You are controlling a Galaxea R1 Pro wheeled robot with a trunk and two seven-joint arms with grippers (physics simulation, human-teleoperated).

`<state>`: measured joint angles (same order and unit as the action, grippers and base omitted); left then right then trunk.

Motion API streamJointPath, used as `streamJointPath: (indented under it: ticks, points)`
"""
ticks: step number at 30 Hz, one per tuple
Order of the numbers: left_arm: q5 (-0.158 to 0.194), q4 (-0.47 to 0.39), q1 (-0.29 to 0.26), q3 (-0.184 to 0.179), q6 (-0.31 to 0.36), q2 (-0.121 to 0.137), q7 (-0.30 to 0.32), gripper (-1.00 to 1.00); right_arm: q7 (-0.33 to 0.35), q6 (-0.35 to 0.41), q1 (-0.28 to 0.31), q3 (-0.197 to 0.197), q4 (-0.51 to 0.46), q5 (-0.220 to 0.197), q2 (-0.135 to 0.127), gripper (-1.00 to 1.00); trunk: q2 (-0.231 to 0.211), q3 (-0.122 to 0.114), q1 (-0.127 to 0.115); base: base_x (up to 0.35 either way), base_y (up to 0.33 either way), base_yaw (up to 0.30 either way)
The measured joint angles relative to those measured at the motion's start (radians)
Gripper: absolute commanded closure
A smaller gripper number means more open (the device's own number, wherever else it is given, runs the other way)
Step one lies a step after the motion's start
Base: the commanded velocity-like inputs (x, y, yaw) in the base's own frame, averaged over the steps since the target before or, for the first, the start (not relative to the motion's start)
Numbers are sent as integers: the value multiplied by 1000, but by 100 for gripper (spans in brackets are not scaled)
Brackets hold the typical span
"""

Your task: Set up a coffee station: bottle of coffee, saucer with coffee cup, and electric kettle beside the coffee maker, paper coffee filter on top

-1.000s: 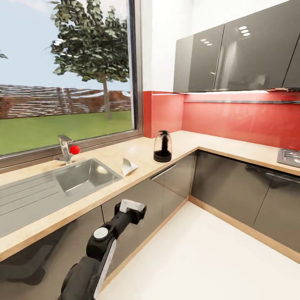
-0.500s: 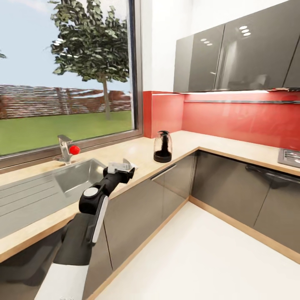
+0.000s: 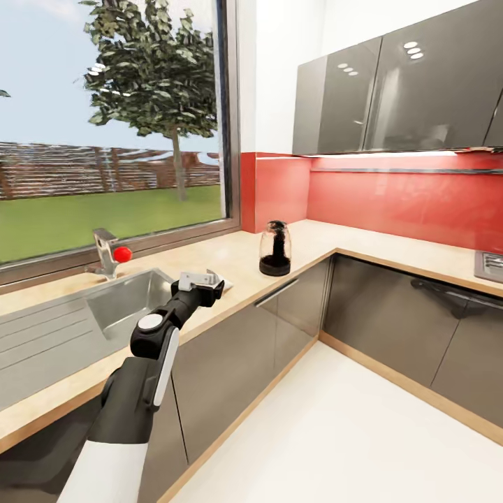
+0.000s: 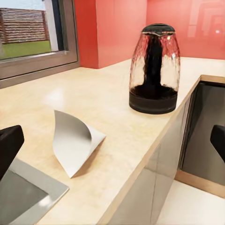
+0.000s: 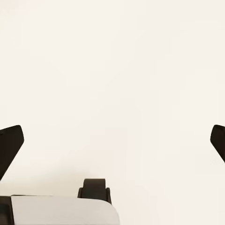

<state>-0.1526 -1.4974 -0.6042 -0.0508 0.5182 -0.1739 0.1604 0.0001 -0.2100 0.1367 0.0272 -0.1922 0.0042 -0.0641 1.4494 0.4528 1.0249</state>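
Kitchen corner: red backsplash, dark grey wall cabinets, a big window looking onto grass and a tree. The kitchen countertop is a tan L-shaped slab over dark grey cabinet fronts, with a steel sink set in under the window and a faucet with a red knob behind it. Pale floor below.

Your left arm reaches up from the lower left of the head view, and the left gripper sits over the counter at the near right corner of the sink. In the left wrist view its two black fingertips show at opposite edges, spread wide apart, nothing between them.

The paper coffee filter is a white folded cone standing on the counter just beside the sink rim, ahead of the left gripper and between its finger lines; no contact visible. In the head view the gripper mostly hides it, only a white edge peeks out.

The electric kettle stands upright further along the counter near the front edge, toward the corner, well apart from the filter; clear textured glass, black base and lid.

Your right gripper looks down at the pale floor, fingertips spread wide at the frame edges, empty. A white and black piece of the robot base shows beneath it.
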Motion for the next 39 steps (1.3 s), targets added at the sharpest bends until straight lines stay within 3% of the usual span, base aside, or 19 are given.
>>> streamJointPath:
  ticks: [13,14,18,24,39]
  points:
    - [0,12,0,-1,0,0,0,-100,0,0,0,1,4,0,0,-100,0,0,0,78,-49,0]
    - [-2,67,0,-1,-4,0,-2,-100,0,0,0,1,4,0,0,-100,0,0,0,74,-36,0]
    - [-3,127,0,-1,-22,0,-2,-100,0,0,0,1,4,0,0,-100,0,0,0,39,-19,0]
    - [-8,236,0,0,-119,0,-2,-100,0,0,1,1,4,0,0,-100,0,0,0,18,7,0]
    - [-7,270,0,0,-135,22,-2,-100,0,0,1,1,4,-1,0,-100,0,0,0,74,64,0]
